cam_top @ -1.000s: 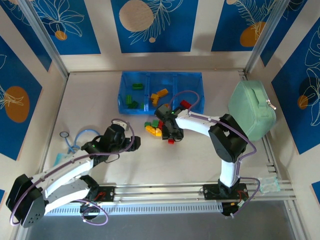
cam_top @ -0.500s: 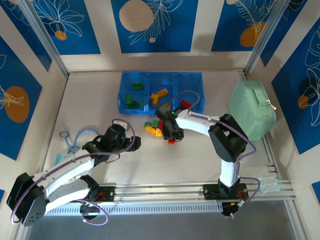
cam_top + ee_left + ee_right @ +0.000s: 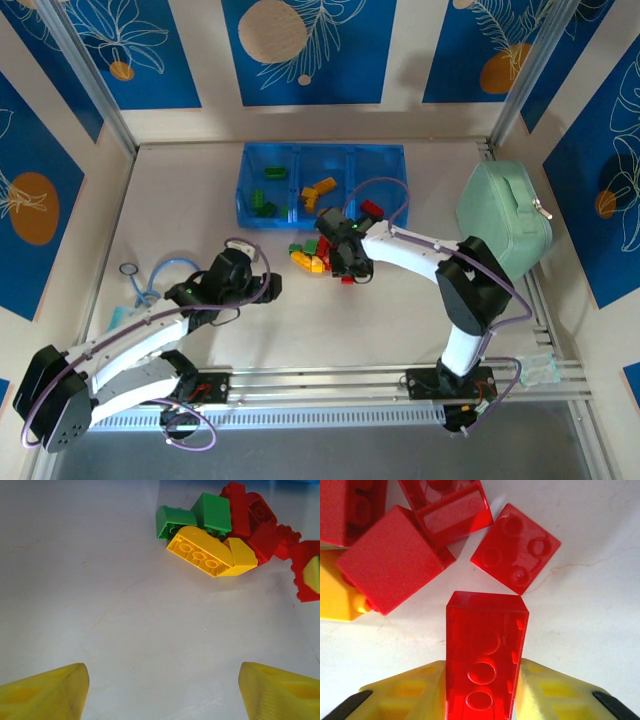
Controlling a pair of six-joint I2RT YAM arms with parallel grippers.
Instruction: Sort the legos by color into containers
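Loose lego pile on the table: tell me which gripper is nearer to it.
Right. The right gripper is at the right edge of the pile, shut on a red brick. The left gripper, open, sits off to its left with bare table between.

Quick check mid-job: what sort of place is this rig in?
Probably a lab test booth: a pale table boxed by blue leaf-print panels, metal frame rails along the near edge, and a tray of toy bricks.

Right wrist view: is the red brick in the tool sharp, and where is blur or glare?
Right wrist view: the red brick is sharp, with soft sheen on its face. Left wrist view: the pile is sharp, the left tool's fingers blurred, the table pale.
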